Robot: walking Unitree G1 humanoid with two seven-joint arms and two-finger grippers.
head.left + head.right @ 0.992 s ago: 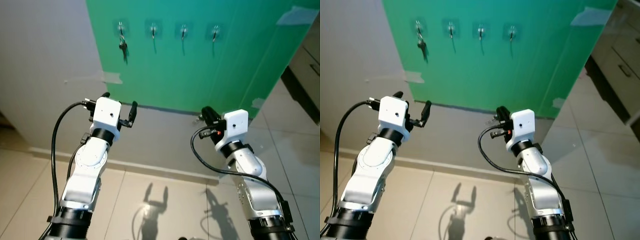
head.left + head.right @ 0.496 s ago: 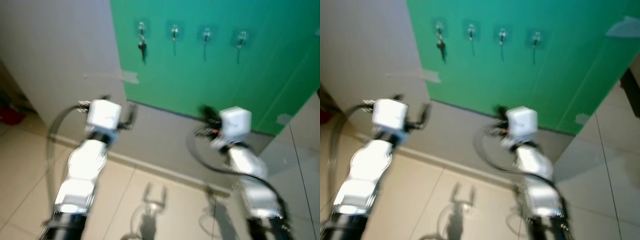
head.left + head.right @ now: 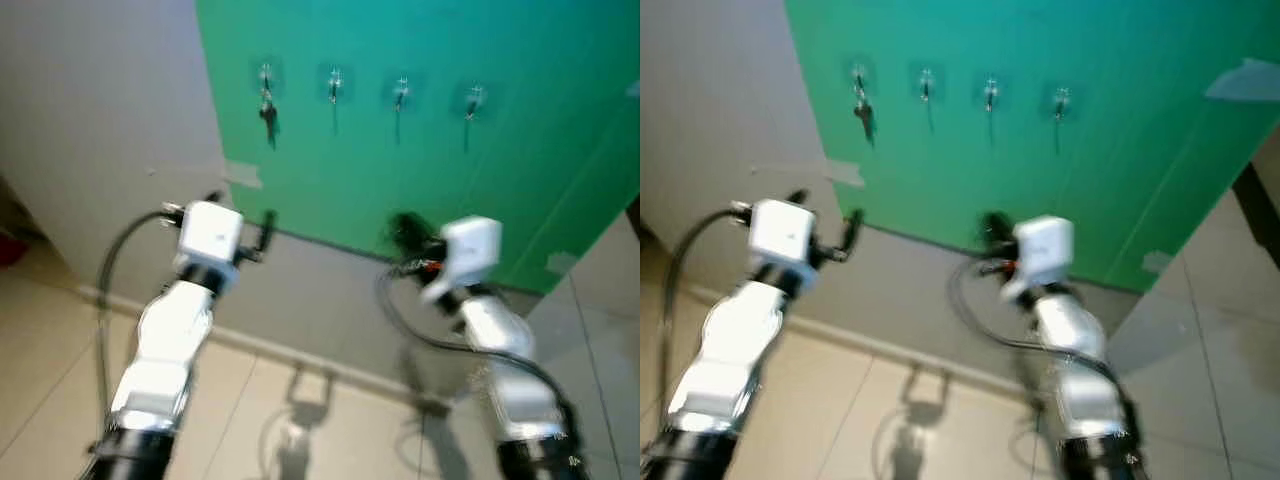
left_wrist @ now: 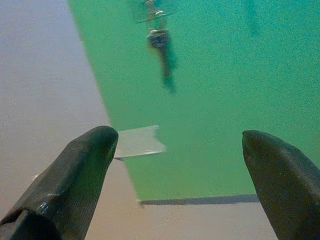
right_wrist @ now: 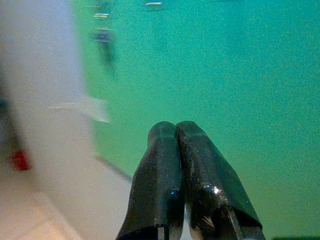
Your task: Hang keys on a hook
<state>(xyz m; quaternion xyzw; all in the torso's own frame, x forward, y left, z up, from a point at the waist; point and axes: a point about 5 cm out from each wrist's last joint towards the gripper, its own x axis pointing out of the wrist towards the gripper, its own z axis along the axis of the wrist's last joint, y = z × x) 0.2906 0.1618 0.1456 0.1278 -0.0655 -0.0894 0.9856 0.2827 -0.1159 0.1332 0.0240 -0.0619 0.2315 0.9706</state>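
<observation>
A bunch of dark keys (image 3: 268,110) hangs from the leftmost of several hooks (image 3: 335,80) on a green board (image 3: 420,170) fixed to the wall. In the left wrist view the keys (image 4: 160,40) show far ahead, beyond the fingertips. My left gripper (image 3: 240,212) is raised in front of the wall below the board's left edge, open and holding nothing. My right gripper (image 3: 405,230) is held up below the middle of the board, its two fingers (image 5: 175,165) pressed together with a small bunch of keys held between them. The head views are blurred.
Grey wall (image 3: 110,120) runs left of the board, with a strip of tape (image 3: 243,175) at the board's edge. Beige floor tiles (image 3: 330,420) lie below a baseboard. A small red thing (image 5: 20,160) sits low at the wall.
The whole picture has shifted sideways and blurred, so the camera moved. Both arms keep the same raised pose; the hanging keys stay on the leftmost hook.
</observation>
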